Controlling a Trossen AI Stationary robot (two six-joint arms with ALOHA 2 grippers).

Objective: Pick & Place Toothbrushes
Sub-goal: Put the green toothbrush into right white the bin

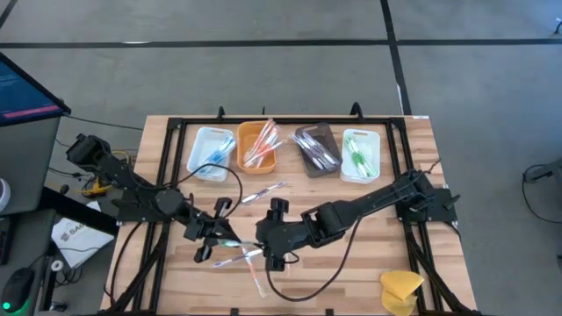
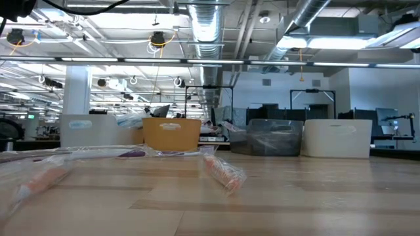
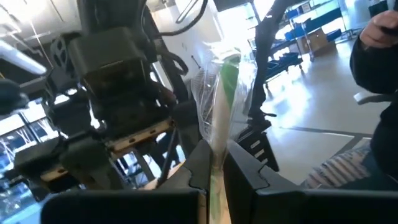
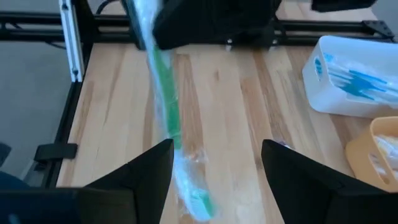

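Your left gripper [image 1: 213, 239] pinches a green toothbrush [image 3: 222, 106] low in the middle; your right gripper [image 1: 268, 246] waits open beside it. Four trays [image 1: 211, 140] up top hold many, but a few toothbrushes [image 1: 263, 191] still lie loose

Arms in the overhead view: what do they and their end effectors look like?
Both arms are black and jointed. The left end effector and right end effector each have two dark wedge-shaped fingers. A black cable loops across the table from the right arm.

An open-plan lab: exposed ceiling ducts [image 2: 207, 23], rows of monitors [image 2: 275, 113].
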